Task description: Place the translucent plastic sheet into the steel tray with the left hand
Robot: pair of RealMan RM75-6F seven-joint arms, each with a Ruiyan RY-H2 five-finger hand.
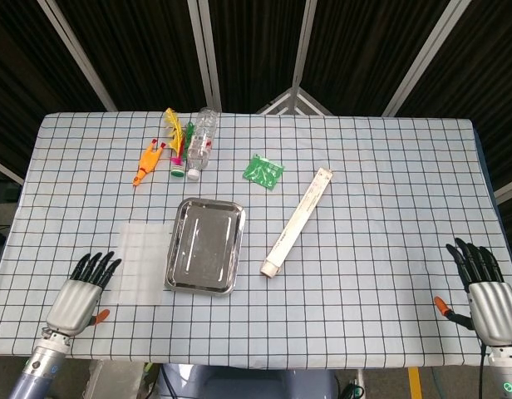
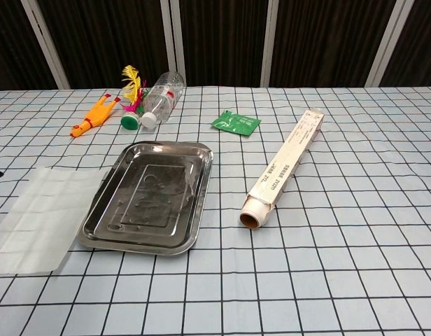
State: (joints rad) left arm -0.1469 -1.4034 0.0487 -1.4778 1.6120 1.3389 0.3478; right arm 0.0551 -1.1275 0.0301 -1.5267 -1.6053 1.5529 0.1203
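At the near edge of the checked table, the left hand lies palm down with its dark fingers spread apart and pointing away from the robot, holding nothing. Its fingertips sit just beside the middle of the left edge of the translucent plastic sheet; from the head view it is hard to say whether they touch the sheet's edge. In the chest view only a dark sliver at the left border hints at this hand. The right hand hovers over the near right corner of the table, also palm down with fingers apart and empty, well apart from every object.

The sheet lies flat on the cloth, still outside the steel tray, its right edge running along the tray's left rim and seeming to slip slightly under or against it in the chest view. The tray stands just right of the sheet, its polished floor bare and reflecting light.

Right of the tray, a long narrow box with a roll inside lies diagonally, its open round end toward the robot. Beyond it sits a small green packet. Farther back on the left, a clear plastic bottle lies on its side beside a feathered shuttlecock toy and an orange rubber chicken. Behind the table are dark slatted panels with pale metal bars.
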